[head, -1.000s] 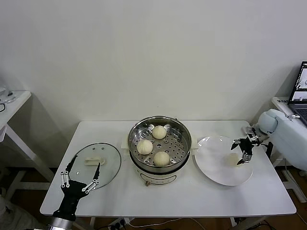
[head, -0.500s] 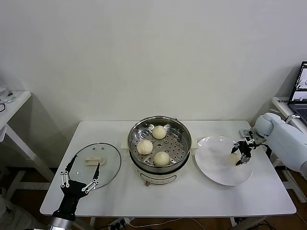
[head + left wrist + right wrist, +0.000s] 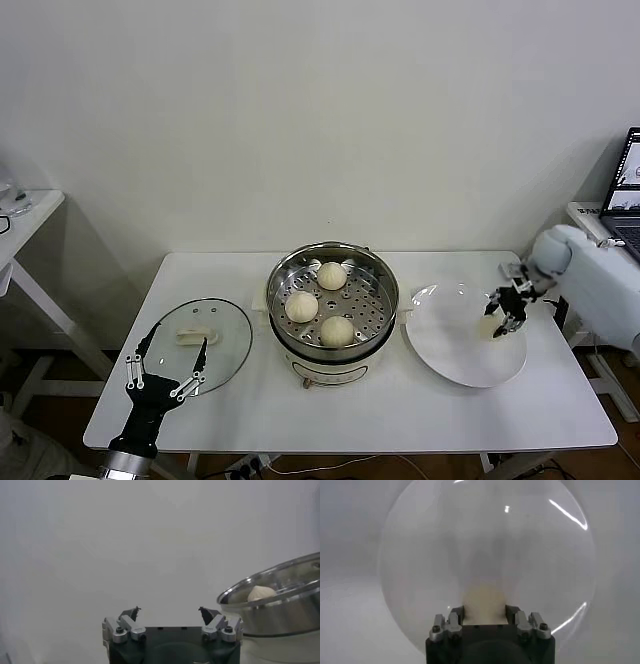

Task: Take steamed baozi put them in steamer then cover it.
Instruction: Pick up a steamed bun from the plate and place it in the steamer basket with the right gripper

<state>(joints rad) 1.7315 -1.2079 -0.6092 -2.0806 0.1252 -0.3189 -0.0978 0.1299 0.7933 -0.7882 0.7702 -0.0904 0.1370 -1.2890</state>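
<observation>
The steamer (image 3: 386, 283) stands mid-table with three steamed baozi (image 3: 337, 330) on its perforated tray. A fourth baozi (image 3: 490, 324) sits between the fingers of my right gripper (image 3: 506, 311), which is shut on it over the right part of the white plate (image 3: 450, 350). In the right wrist view the baozi (image 3: 485, 599) fills the gap of the right gripper (image 3: 485, 612) above the plate (image 3: 485, 540). My left gripper (image 3: 166, 372) is open and empty at the front left, beside the glass lid (image 3: 225, 350). In the left wrist view the left gripper (image 3: 170, 612) faces the wall, with the steamer (image 3: 280, 607) off to the right.
The glass lid with its white handle (image 3: 196, 333) lies flat left of the steamer. A laptop (image 3: 628, 185) stands on a side surface at far right. Another small table (image 3: 25, 215) is at far left. The table's front edge runs just below the left gripper.
My right gripper has closed over the plate with the baozi between its fingers. The left arm has not moved.
</observation>
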